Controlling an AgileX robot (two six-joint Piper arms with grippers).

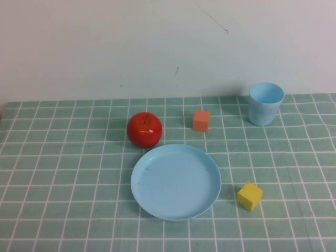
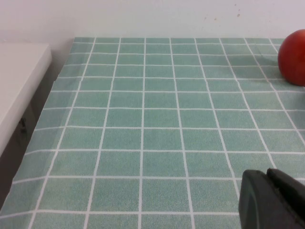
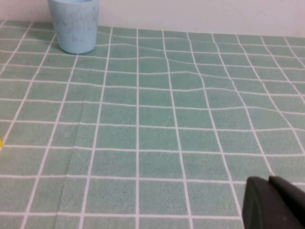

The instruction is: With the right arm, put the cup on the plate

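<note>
High view: cup [image 1: 266,103] upright, plate [image 1: 175,181] apart, both grippers unseen, no writing.

We see soft, even, fairly bright light with no harsh glare. In the high view shadows fall faintly to the left: the small light blue plastic cup [image 1: 266,103] casts one on the white wall [image 1: 105,42], and the shiny red apple [image 1: 144,129], carrying a small highlight on top, darkens the green checked tablecloth [image 1: 63,173]. The high view is slightly soft and grainy. In each wrist view, the black left gripper [image 2: 274,200] and black right gripper [image 3: 274,202] sit at a corner as dark, out-of-focus shapes.
</note>
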